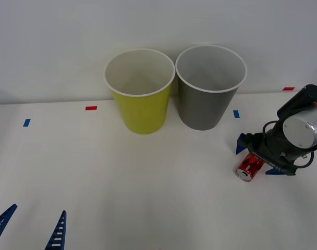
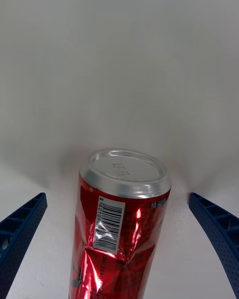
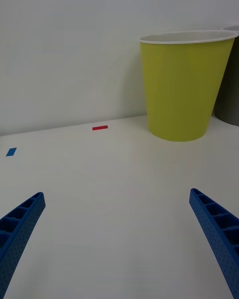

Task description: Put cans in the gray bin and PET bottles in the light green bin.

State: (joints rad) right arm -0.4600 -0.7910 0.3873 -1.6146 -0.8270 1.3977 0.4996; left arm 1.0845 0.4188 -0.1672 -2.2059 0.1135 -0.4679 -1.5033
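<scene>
The red can (image 1: 250, 168) lies on its side on the white counter (image 1: 148, 187), well to the right of the gray bin (image 1: 209, 88), its body dented and its silver end facing away from the right gripper (image 1: 258, 156). That gripper straddles the can with jaws spread wide, not touching it. The light green bin (image 1: 141, 94) stands touching the gray one. The left gripper (image 1: 31, 229) waits near the front edge, jaws open.

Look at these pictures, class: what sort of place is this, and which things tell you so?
Probably a robot test bench, not a home: a bare white table before a blank wall, coloured tape markers on it, and two sorting bins, the light green bin and gray bin.
</scene>
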